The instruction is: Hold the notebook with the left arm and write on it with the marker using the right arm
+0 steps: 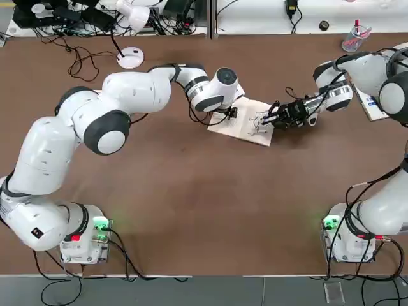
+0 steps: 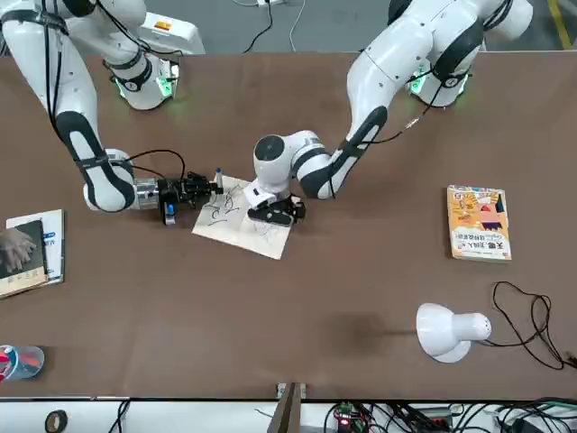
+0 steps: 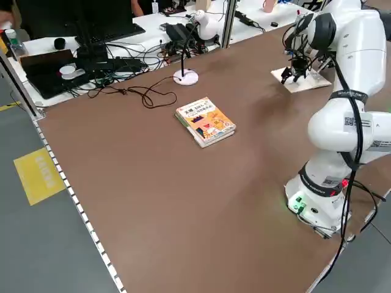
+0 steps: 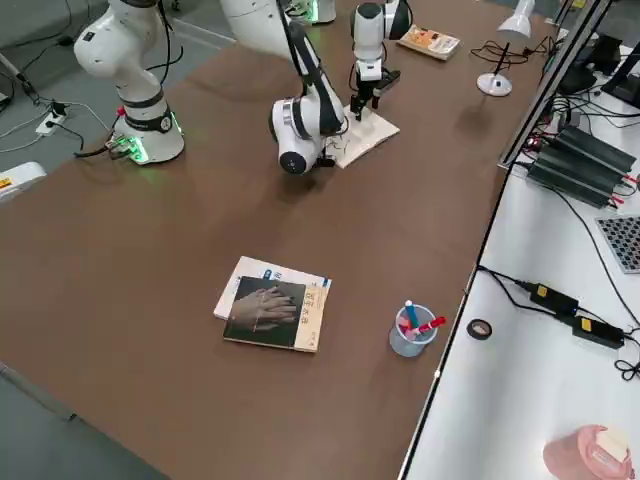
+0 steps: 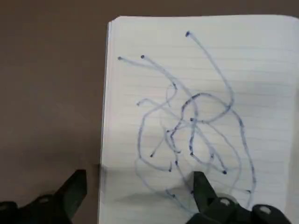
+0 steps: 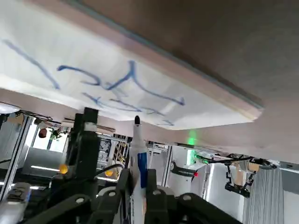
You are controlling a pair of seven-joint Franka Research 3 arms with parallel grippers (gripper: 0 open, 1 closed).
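Note:
The notebook (image 1: 242, 122) lies open in the middle of the table, its lined white page (image 5: 201, 93) covered with blue scribbles. My left gripper (image 5: 140, 176) stands open over the page's edge, one finger (image 5: 202, 187) down on the paper and the other on the table beside it. It sits at the notebook's edge on the left arm's side. My right gripper (image 1: 271, 118) reaches in low from the other side, shut on the marker (image 6: 138, 149). The marker's dark tip points at the page edge (image 2: 218, 175); I cannot tell whether it touches.
An orange-yellow book (image 2: 479, 223) lies out on the left arm's side, with a white desk lamp (image 2: 448, 330) beyond it. A dark-cover book (image 4: 270, 312) and a clear cup of pens (image 4: 412, 330) sit on the right arm's side.

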